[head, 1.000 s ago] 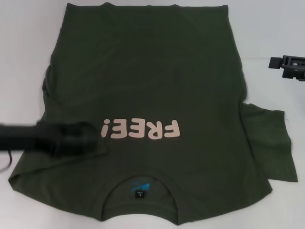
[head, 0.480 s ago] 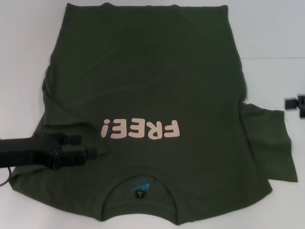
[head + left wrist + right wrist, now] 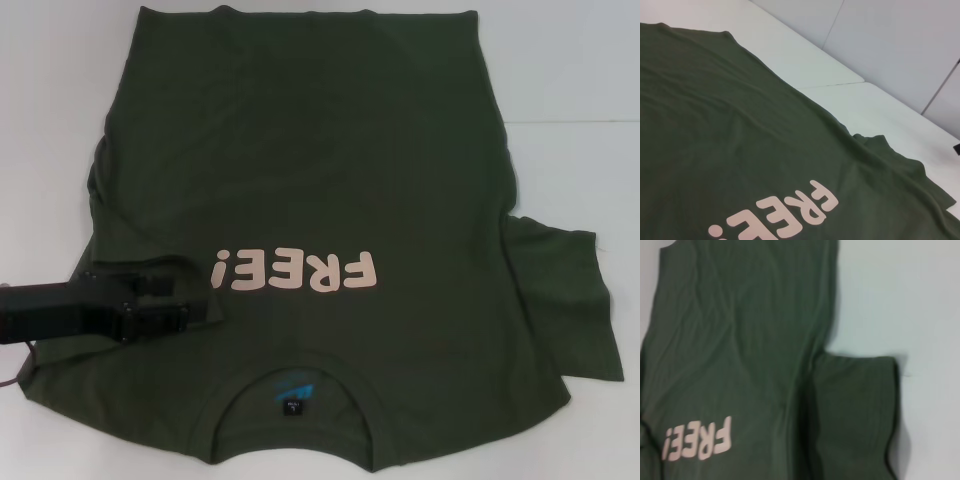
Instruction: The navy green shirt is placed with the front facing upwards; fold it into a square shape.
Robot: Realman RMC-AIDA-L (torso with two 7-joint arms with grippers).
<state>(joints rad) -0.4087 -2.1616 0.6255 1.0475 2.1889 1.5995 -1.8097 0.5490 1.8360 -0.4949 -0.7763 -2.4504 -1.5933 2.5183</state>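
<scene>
One large dark olive-green short-sleeved cotton T-shirt (image 3: 310,200) lies spread flat over the middle of my white table (image 3: 570,70), front up, its pale pink "FREE!" lettering (image 3: 297,270) showing and the collar with its blue neck label (image 3: 296,390) toward the table's near edge. The sleeve on my right (image 3: 565,300) lies spread out toward the table's right edge. My left tool (image 3: 195,300) reaches in from the left edge and sits over the folded-in left sleeve, just beside the lettering; its fingers are open, not pinching cloth. My right tool is out of sight.
</scene>
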